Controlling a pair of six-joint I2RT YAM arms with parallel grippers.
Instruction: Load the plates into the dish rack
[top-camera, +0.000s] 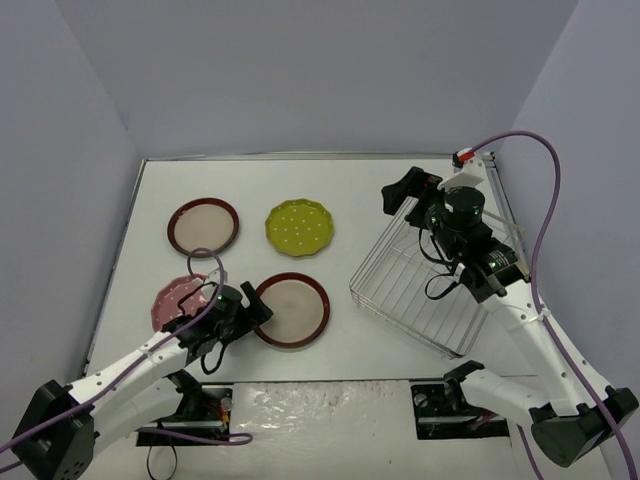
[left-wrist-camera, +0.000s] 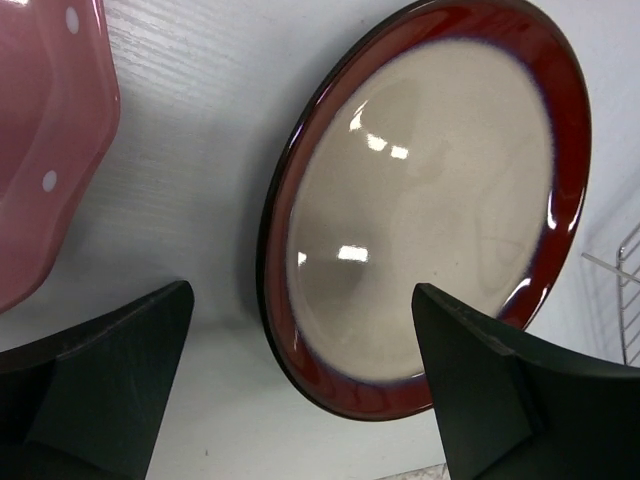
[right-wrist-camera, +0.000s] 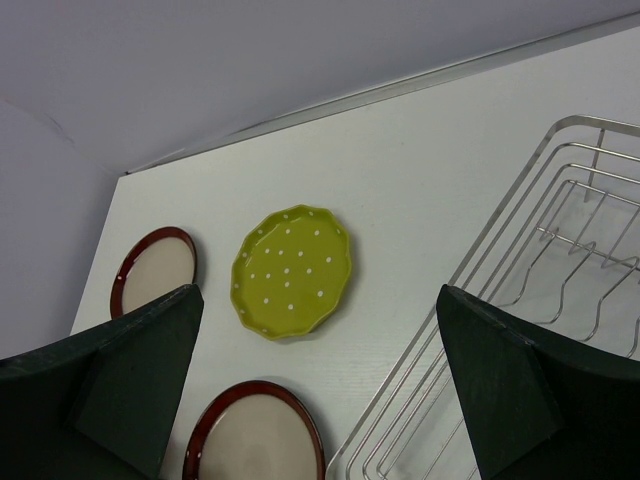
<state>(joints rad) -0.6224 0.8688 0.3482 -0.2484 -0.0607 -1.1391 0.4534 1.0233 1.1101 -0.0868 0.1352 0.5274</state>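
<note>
Four plates lie flat on the white table: a red-rimmed plate (top-camera: 203, 227) at the far left, a yellow-green dotted plate (top-camera: 299, 227) beside it, a pink dotted plate (top-camera: 180, 300) at the near left, and a second red-rimmed plate (top-camera: 291, 310) (left-wrist-camera: 430, 200) to its right. My left gripper (top-camera: 248, 306) (left-wrist-camera: 302, 300) is open and low over the left rim of this near red-rimmed plate, one finger on each side of the rim, holding nothing. The wire dish rack (top-camera: 430, 290) (right-wrist-camera: 560, 250) stands at the right with nothing in it. My right gripper (top-camera: 405, 192) (right-wrist-camera: 320, 295) hangs open above the rack's far left corner.
Grey walls close in the table (top-camera: 380, 190) on three sides. A small red and white part (top-camera: 462, 157) sits on my right arm's wrist. Purple cables (top-camera: 545, 200) loop over both arms. In the left wrist view the pink plate (left-wrist-camera: 45, 140) lies just left of my fingers.
</note>
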